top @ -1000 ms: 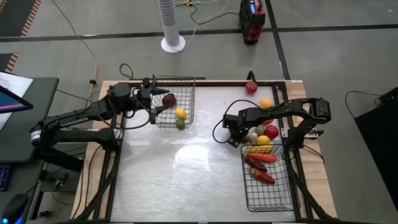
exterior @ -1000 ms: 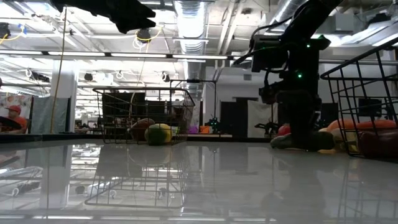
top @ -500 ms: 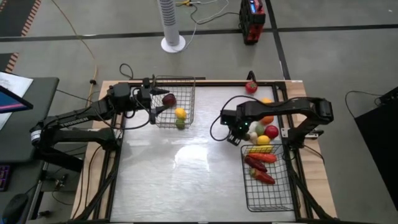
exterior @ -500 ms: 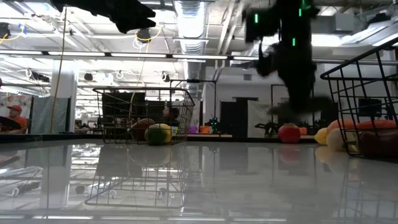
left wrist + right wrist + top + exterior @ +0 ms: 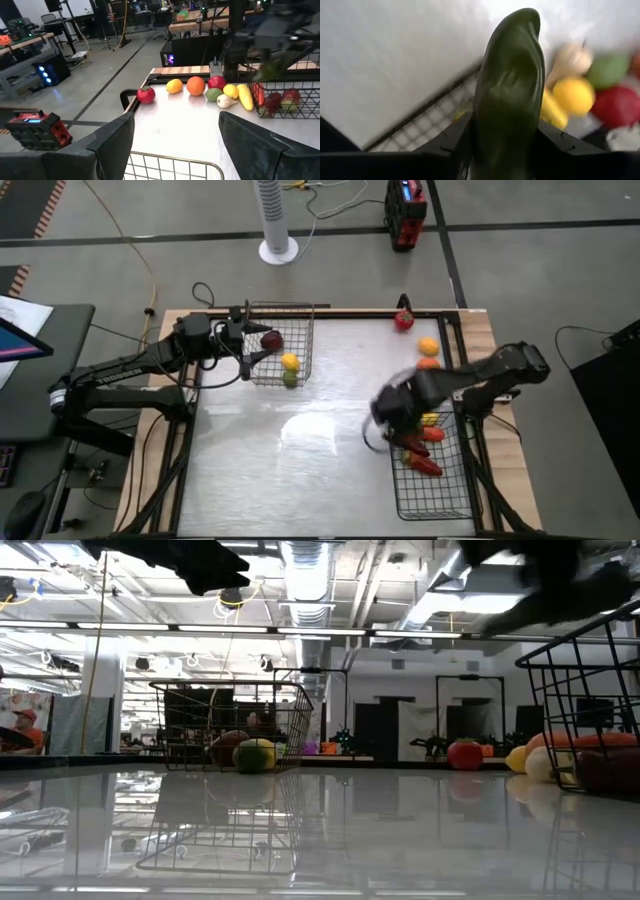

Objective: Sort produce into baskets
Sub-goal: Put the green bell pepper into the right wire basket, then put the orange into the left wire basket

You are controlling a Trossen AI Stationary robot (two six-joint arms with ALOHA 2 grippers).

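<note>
My right gripper (image 5: 392,408) is shut on a long dark green vegetable (image 5: 510,85) and shows blurred above the table, by the far left corner of the near-right wire basket (image 5: 432,490), which holds long red pieces (image 5: 418,450). My left gripper (image 5: 175,145) is open and empty over the far-left wire basket (image 5: 298,315), which holds maroon, yellow and green round pieces (image 5: 290,362). Loose red, orange and yellow produce (image 5: 427,346) lies on the table at the far right. My right gripper pinches the green vegetable's lower part (image 5: 505,145) between its two fingers (image 5: 455,145). The vegetable lies along the fingers and sticks out past their tips. It is lifted clear of the table.
The table's middle (image 5: 300,440) is bare and glossy. A red round piece (image 5: 403,320) sits at the far edge. In the low view the far-left basket (image 5: 230,725) and the near-right basket's wall (image 5: 590,690) stand on either side of the open middle.
My right gripper has risen from the pile of loose produce at the far right with the green vegetable, lifting it clear. It has then swung toward the table's near edge, to the near-right basket's far corner. It has risen to the low view's top right.
</note>
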